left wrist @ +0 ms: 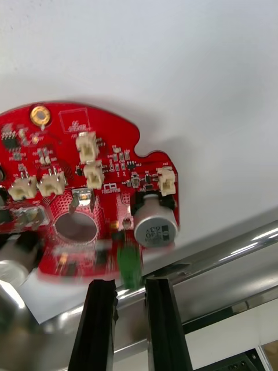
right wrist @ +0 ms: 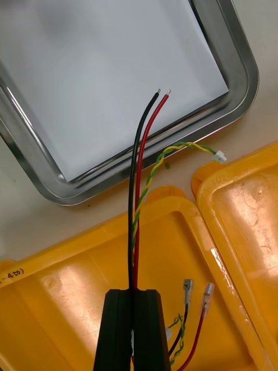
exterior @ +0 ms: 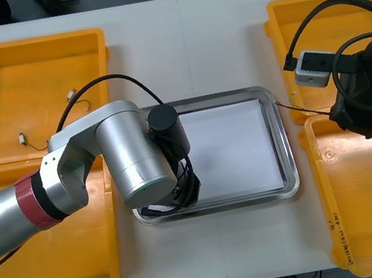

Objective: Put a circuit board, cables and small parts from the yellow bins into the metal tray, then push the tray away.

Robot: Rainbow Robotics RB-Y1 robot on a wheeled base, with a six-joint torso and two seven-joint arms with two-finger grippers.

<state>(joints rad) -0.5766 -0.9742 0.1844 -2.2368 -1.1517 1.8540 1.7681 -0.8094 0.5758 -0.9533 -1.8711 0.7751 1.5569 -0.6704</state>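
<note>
Left gripper (left wrist: 131,288) has just released a board (left wrist: 87,191) in the tray (exterior: 283,138); right gripper (right wrist: 133,294) pinches cables (right wrist: 135,191) nearby, to follow.

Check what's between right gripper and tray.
Right wrist view: bin rim, then bare table; the cables the right gripper holds span both. Left gripper has let go of the board in the tray.

Tray (exterior: 287,154) shiny metal, matt white inside; bins (exterior: 371,222) glossy plastic; circuit board (left wrist: 113,124) glossy; cables (right wrist: 131,232) smooth plastic-sheathed.
</note>
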